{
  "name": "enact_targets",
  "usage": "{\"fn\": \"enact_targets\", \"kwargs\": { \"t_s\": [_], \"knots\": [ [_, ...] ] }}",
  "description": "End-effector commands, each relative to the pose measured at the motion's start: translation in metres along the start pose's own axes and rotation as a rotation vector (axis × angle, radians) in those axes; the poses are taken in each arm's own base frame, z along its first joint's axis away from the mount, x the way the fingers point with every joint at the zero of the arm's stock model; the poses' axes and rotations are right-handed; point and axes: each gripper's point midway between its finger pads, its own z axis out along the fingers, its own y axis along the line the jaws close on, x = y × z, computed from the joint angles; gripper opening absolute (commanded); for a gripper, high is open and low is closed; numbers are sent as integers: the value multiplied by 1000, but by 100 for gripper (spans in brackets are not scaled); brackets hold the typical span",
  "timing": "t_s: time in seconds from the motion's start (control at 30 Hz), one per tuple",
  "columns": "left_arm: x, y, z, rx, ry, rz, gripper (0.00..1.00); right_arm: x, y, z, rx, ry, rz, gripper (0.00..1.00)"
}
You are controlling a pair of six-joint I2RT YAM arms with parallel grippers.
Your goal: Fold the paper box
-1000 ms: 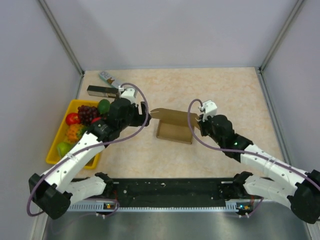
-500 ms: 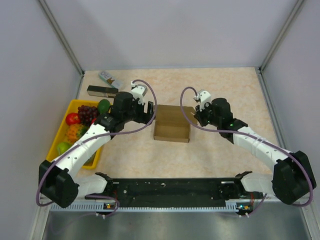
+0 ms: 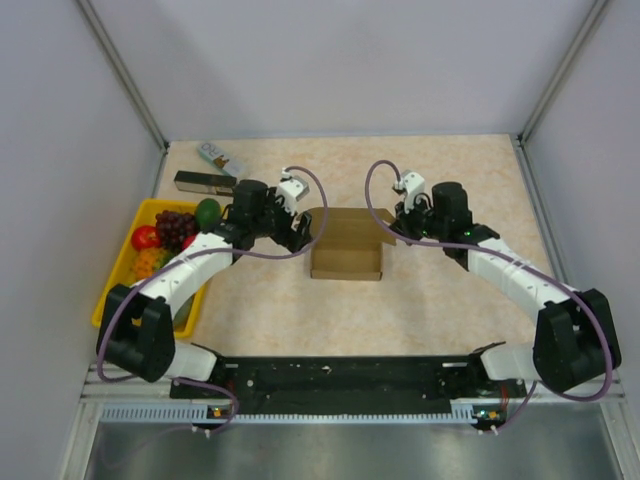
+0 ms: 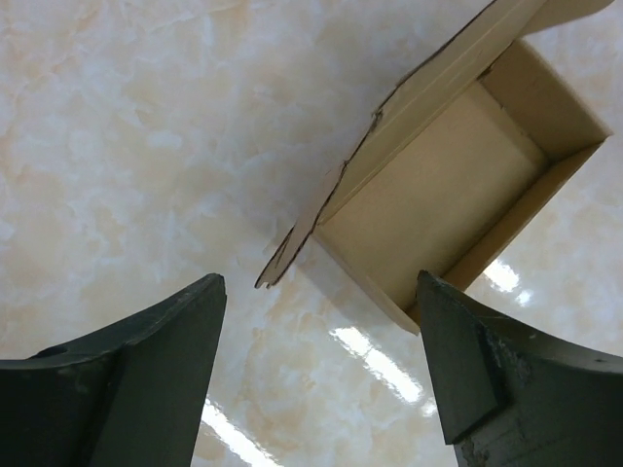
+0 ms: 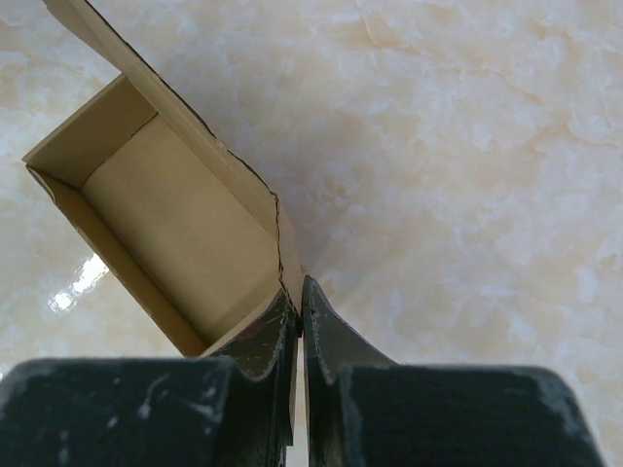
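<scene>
The paper box (image 3: pixel 345 247) is a brown carton lying on the table's middle, open side up, with flaps sticking out at its left and right ends. My left gripper (image 3: pixel 307 232) is open beside the box's left end. In the left wrist view (image 4: pixel 321 284) its fingers straddle bare table, with the left flap (image 4: pixel 292 248) just ahead and the box's hollow (image 4: pixel 448 185) beyond. My right gripper (image 3: pixel 393 233) is at the box's right end. In the right wrist view (image 5: pixel 300 304) it is shut on the edge of the right flap, with the box (image 5: pixel 180 229) to the left.
A yellow tray (image 3: pixel 108 296) with fruit stands at the left edge of the table. A slim black box (image 3: pixel 200 181) and a small white packet (image 3: pixel 218 157) lie at the far left. Grey walls enclose the table on three sides.
Both grippers have moved farther from the bases and closer to the box's ends. The box is still an open carton with its hollow showing.
</scene>
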Motion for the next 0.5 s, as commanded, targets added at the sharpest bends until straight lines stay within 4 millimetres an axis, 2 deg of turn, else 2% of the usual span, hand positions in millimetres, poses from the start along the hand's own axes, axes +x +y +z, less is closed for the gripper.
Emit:
{"fn": "enact_targets", "kwargs": {
  "t_s": [0.0,0.07,0.1,0.17,0.2,0.47],
  "knots": [
    [-17,9,10,11,-42,136,80,-24,-3,-2,-11,-46,-36,0],
    [-18,14,13,-9,-38,147,73,-24,-5,-4,-2,-44,-36,0],
    [-19,16,13,-19,-40,148,63,-23,-5,-4,1,-43,-35,0],
    [-22,20,13,-48,-57,147,55,-25,-3,-4,-8,-45,-32,0],
    [-23,22,12,-61,-62,143,49,-25,-3,-5,-9,-45,-29,0],
    [-27,21,13,-65,-89,87,37,-30,-5,-11,23,-68,9,0]
  ]
}}
